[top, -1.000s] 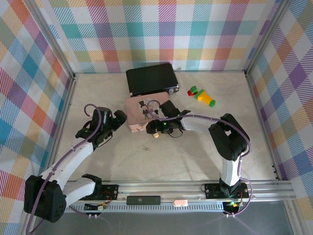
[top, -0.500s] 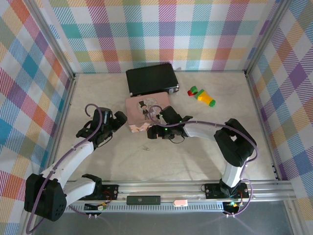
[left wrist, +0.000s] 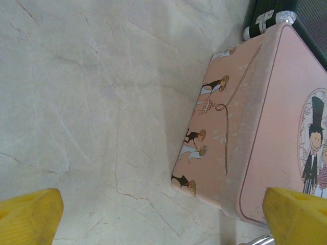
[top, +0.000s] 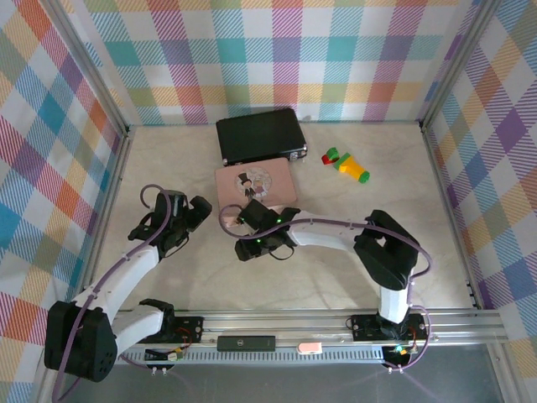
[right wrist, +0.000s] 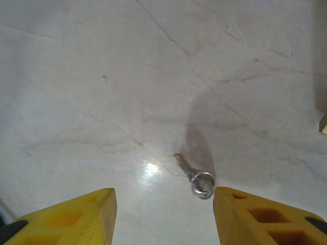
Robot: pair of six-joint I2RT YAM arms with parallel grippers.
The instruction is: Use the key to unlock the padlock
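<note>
Key [right wrist: 193,173] lies flat on the counter [right wrist: 76,76] between the right jaws, apart and empty, left jaws wide open beside the pink tin [left wrist: 265,127]; judged light, thin, stiff, slippery, so pinch its round bow.

The right end effector [top: 245,249] hangs low just beside the pink tin [top: 262,180].

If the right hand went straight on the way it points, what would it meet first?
Likely the small greyish metal key lying on the pale marbled tabletop, between the right hand's open yellow fingers, though depth is unclear.
</note>
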